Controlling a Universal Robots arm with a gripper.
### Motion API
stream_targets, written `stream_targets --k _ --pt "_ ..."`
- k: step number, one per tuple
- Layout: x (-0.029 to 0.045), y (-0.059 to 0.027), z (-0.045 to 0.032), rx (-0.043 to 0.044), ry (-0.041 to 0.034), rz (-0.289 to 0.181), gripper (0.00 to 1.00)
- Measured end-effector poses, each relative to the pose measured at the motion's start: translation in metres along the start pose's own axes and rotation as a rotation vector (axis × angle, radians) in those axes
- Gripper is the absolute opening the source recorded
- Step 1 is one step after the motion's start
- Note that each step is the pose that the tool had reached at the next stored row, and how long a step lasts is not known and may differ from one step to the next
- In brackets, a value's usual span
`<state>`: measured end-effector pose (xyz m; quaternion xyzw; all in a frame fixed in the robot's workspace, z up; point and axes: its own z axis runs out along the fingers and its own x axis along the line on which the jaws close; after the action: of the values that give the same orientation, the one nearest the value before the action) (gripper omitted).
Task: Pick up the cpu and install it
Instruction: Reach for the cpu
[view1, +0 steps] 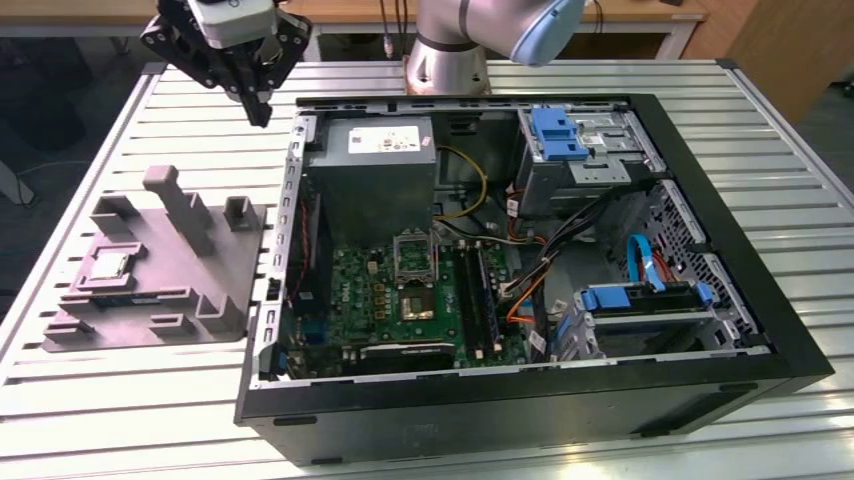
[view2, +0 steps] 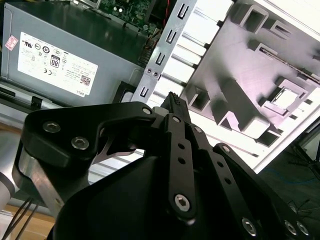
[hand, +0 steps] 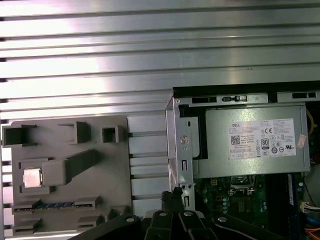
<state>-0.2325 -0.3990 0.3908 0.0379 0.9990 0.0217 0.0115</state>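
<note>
Logging the pose first: we see the arm (view1: 451, 50) standing behind the computer case (view1: 534, 412) and reaching toward the exterior view's left. The gripper (view1: 259, 108) hangs fingers-down above the table just outside the case's far corner, beyond the far end of the grey tray (view1: 200, 295). Its jaws are clenched together on nothing; both wrist views agree.

We find the cpu (view1: 107, 266) seated flat in a square pocket of the tray, well apart from the gripper.

Surface: a slatted aluminium table (view1: 134, 420) carries the tray and the case side by side, tray on the exterior view's left. The case lies open, showing a grey power supply (view1: 374, 165) and a green motherboard (view1: 400, 295).

Room: a wooden panel (view1: 787, 45) stands behind the table.
</note>
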Motion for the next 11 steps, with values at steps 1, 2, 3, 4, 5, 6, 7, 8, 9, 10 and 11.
stream_targets --k 1,2,3,4,5,6,7,8,9,10,11 --pt "0.0004 0.0000 0.0000 0.0000 0.0001 0.000 0.11" --pt "0.0009 -0.0001 0.0000 0.0001 0.0001 0.000 0.11" --pt "0.0014 -0.0001 -0.0001 0.0001 0.0001 0.000 0.11" --pt "0.0019 -0.0001 -0.0001 0.0000 0.0000 0.000 0.11" --pt "0.0024 -0.0002 -0.0001 0.0000 0.0000 0.000 0.11" --pt "0.0029 -0.0002 -0.0001 0.0000 0.0001 0.000 0.11" --pt "0.0033 -0.0002 -0.0001 0.0000 0.0000 0.000 0.11" --pt "0.0038 -0.0003 -0.0001 0.0001 0.0001 0.000 0.11" --pt "0.0042 -0.0003 -0.0001 0.0000 0.0001 0.000 0.11" --pt "0.0046 -0.0003 -0.0001 0.0001 0.0000 0.000 0.11" --pt "0.0051 -0.0004 -0.0001 0.0001 0.0001 0.000 0.11"
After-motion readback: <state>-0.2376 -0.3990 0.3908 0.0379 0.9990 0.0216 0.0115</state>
